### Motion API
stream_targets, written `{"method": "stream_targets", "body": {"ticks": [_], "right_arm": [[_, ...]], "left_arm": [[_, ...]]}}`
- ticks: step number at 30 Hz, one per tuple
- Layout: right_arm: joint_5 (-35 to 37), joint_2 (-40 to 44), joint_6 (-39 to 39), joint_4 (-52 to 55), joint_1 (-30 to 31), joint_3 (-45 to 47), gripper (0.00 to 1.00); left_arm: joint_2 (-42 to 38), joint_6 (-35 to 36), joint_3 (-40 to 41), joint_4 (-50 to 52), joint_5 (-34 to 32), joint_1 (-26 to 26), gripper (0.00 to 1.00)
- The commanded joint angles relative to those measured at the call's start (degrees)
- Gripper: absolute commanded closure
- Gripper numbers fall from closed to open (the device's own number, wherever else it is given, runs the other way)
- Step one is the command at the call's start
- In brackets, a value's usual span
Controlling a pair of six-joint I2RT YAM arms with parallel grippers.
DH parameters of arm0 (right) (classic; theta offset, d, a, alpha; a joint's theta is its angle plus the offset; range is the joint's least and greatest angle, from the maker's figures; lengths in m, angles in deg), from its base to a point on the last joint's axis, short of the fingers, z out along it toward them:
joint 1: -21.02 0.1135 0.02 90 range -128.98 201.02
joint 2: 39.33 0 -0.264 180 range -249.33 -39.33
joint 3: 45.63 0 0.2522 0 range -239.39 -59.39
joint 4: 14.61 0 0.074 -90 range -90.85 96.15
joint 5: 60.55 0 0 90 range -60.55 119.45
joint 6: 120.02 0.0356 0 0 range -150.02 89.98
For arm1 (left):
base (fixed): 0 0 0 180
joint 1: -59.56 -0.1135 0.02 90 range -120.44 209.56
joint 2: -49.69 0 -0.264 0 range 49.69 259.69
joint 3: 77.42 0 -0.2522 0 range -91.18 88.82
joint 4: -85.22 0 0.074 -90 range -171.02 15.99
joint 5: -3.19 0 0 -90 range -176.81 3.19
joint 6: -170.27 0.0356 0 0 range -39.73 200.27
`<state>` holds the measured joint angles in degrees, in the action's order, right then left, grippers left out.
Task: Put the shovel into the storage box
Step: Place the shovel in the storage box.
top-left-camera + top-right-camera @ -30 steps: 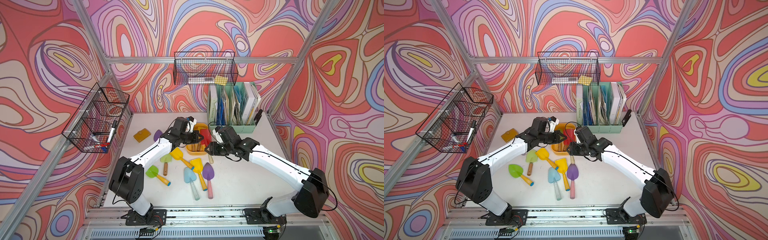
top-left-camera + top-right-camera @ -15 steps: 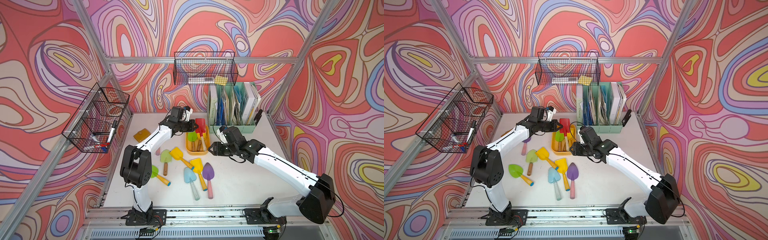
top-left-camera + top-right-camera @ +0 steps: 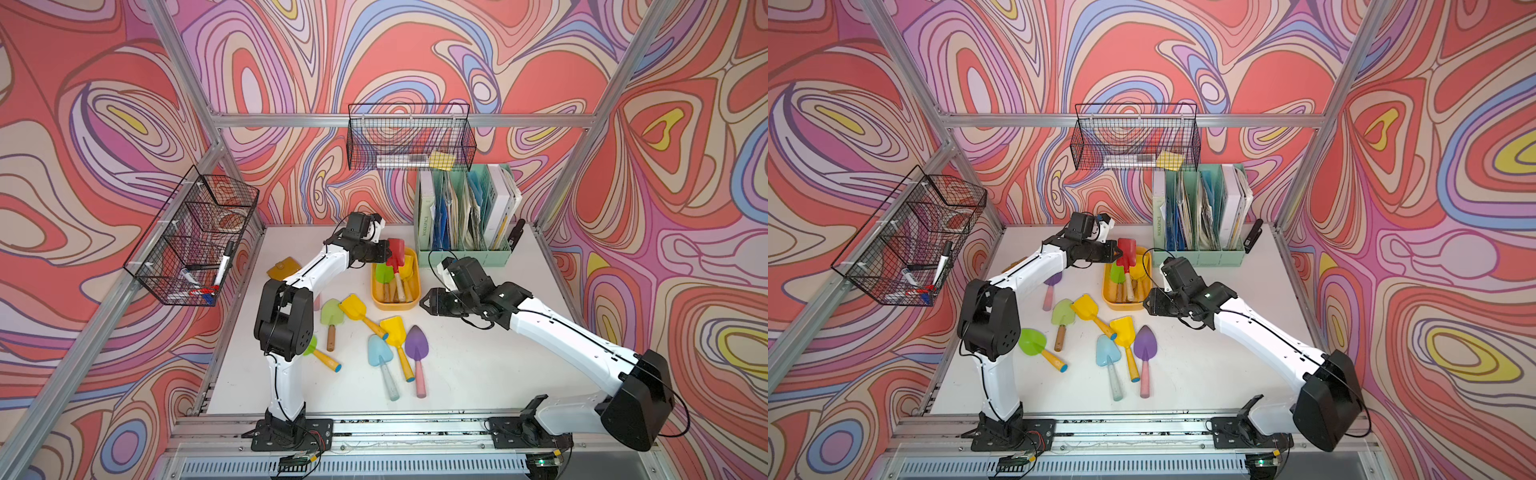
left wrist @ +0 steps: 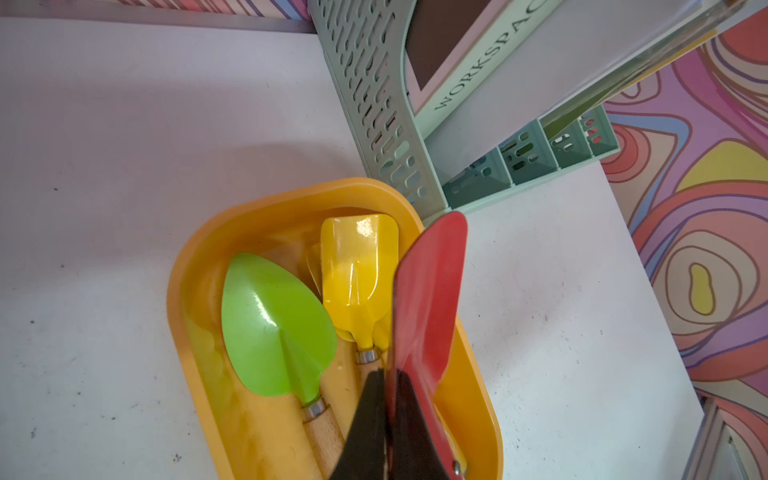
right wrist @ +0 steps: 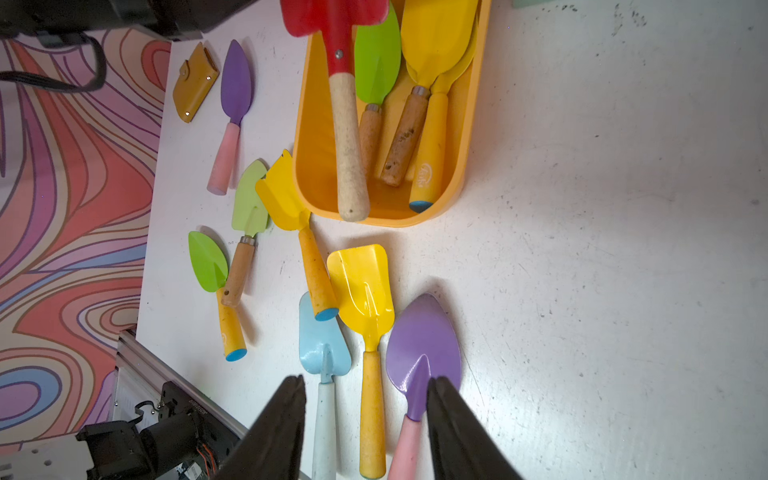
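Pinching the thin edge of a red shovel (image 4: 428, 299), the left fingers (image 4: 368, 419) are pressed together on its blade. They hold it on edge above the far end of the storage box (image 4: 183, 291), a shallow yellow-orange tub on the white bench (image 3: 478, 353). Gripping the blade seems meant to let the pale wooden handle slope down into the tub first. In the right wrist view the handle's tip reaches the near wall, though I cannot tell whether it rests there. The blade is raised over the rim, just beside the mint-green file organizer (image 3: 463, 253). The shovel looks partly in and not yet released.

A green shovel (image 4: 274, 328) and yellow shovels (image 4: 359, 266) already lie inside with their blades toward the organizer, leaving a lane along one side.

The right fingers (image 5: 282, 415) are spread and empty. They hover over the handles of a purple shovel (image 5: 424, 345) and a pale blue shovel (image 5: 324, 336) loose on the bench, probably ready for a later pick.

A book spine (image 3: 427, 226) in the organizer reads "WORKSPACE". The logo on a yellow handle (image 5: 430, 145) in the tub is too small to read.
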<state>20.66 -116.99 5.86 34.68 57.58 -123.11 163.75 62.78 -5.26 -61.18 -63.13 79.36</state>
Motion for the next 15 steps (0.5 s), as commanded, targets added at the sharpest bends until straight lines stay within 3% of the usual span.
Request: {"method": "stream_targets", "body": {"ticks": [1, 15], "right_arm": [[0.08, 1.08, 0.92, -0.37, -0.32, 1.32, 0.51], [-0.47, -1.63, 0.77, -0.46, -0.36, 0.44, 0.51]], "left_arm": [[1.43, 2.53, -1.86, 0.37, -3.38, -0.36, 1.00], [4.67, 4.23, -1.72, -1.35, -7.39, -0.42, 1.00]]}}
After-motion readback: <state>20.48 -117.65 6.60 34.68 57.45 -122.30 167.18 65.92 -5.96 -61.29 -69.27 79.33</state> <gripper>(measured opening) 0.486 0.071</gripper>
